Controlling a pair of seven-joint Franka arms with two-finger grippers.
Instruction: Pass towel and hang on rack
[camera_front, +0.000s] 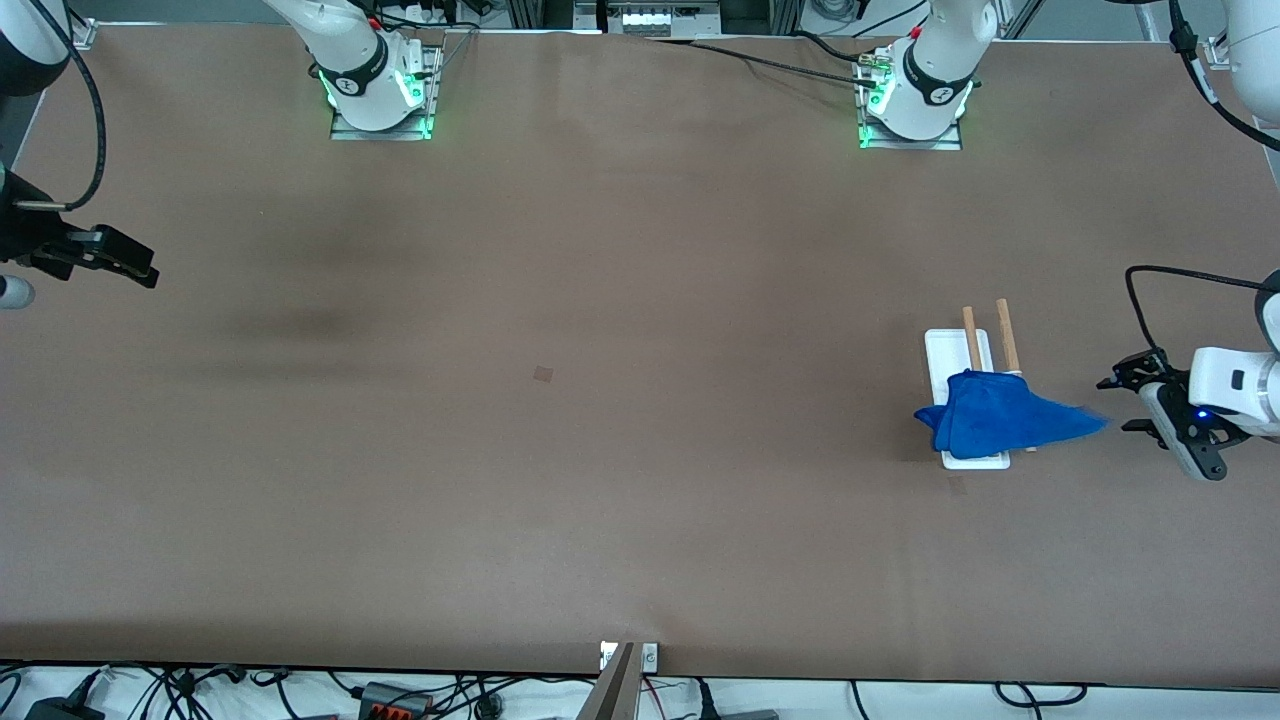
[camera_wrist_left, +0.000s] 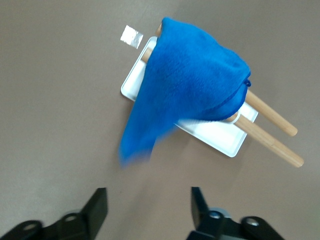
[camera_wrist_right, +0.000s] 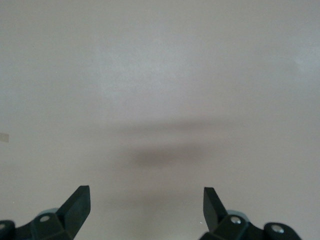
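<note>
The rack (camera_front: 945, 352) stands toward the left arm's end of the table, with a flat white base and two light-brown wooden rods (camera_front: 1006, 335). A blue towel (camera_front: 995, 424) is draped over the rods at the part nearer the front camera. One corner of it sticks out toward my left gripper (camera_front: 1120, 403). That gripper is open and empty, just beside the towel's corner and not touching it. The left wrist view shows the towel (camera_wrist_left: 195, 85), the rack (camera_wrist_left: 222, 136) and the open left gripper (camera_wrist_left: 148, 200). My right gripper (camera_front: 130, 262) waits, open and empty, at the right arm's end of the table (camera_wrist_right: 146, 200).
A small brown square mark (camera_front: 543, 374) lies near the middle of the table. A small pale tape patch (camera_wrist_left: 132, 36) lies on the table just off the rack's base. Cables hang along the table's front edge (camera_front: 400, 690).
</note>
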